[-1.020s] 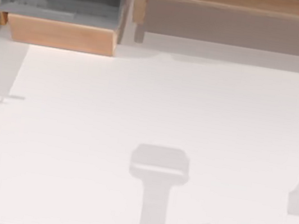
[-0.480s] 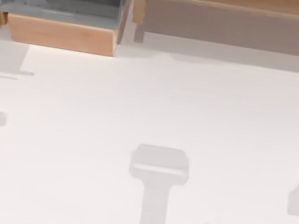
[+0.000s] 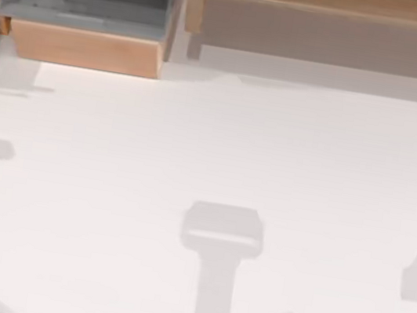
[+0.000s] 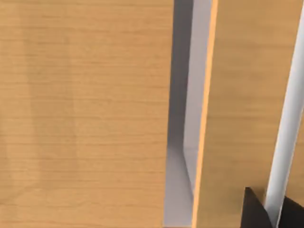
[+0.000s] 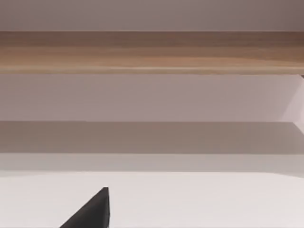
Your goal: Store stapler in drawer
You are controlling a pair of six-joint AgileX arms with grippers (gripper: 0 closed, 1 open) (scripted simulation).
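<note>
The drawer [image 3: 83, 48] stands at the far left corner of the counter [image 3: 273, 151], seen from above. It is pulled open toward the counter. Its grey inside is in view, and its light wooden front panel closes it on the near side. To the right of the drawer, along the far edge, runs a long low shelf [image 3: 331, 33] with a wooden upper edge and a shaded grey face under it. A narrow wooden post stands between the drawer and this shelf. The counter is white and carries several soft grey shadows: a T-shaped one in the near middle, two pointed ones at the near right, and some more along the left edge.

My left claw [image 4: 273, 216] is very close to wooden boards [image 4: 85, 114]. Between two of these boards there is a narrow grey gap. A thin white bar [image 4: 287, 133] runs between the claw's dark tips. I cannot tell if this claw is wide or narrow, or if it holds anything.

My right claw [image 5: 92, 213] hangs low over the white counter and faces the long shelf, well apart from it. I cannot tell its state either.

Where the stapler lies, I cannot tell.
</note>
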